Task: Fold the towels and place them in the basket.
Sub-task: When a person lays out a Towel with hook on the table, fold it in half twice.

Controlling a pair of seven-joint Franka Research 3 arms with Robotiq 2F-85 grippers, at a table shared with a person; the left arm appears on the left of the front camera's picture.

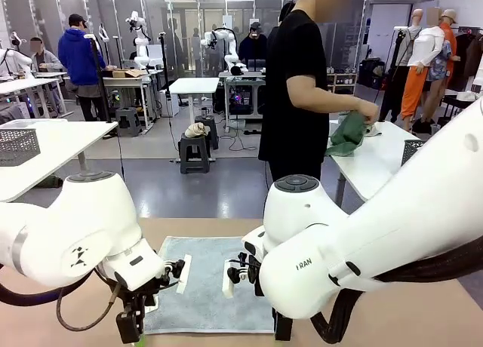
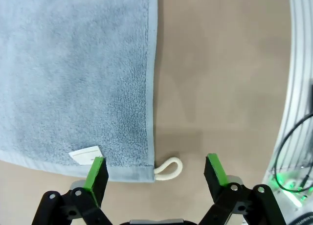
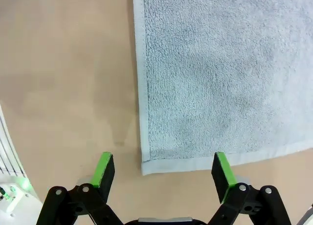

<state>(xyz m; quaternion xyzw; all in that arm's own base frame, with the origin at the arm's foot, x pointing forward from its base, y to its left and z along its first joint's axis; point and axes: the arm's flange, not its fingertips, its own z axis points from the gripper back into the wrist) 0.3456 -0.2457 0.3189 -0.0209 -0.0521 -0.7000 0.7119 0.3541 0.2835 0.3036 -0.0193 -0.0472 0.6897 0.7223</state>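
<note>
Blue towel (image 1: 204, 279) flat on table (image 2: 220, 63) between arms. Left gripper (image 2: 155, 161) and right gripper (image 3: 163, 157) each over a near corner, jaws wide open, empty. Terry: light, limp, will sag. Pinch the hemmed corners, not the loop (image 2: 168, 167). Green towel (image 1: 346, 136) in person's hands (image 1: 367, 112).

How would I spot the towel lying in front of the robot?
Find the tan table nearest the camera; a blue-grey towel lies flat on it. Unlike the green towel in the person's hands, it has a white label and a cream corner loop.
</note>
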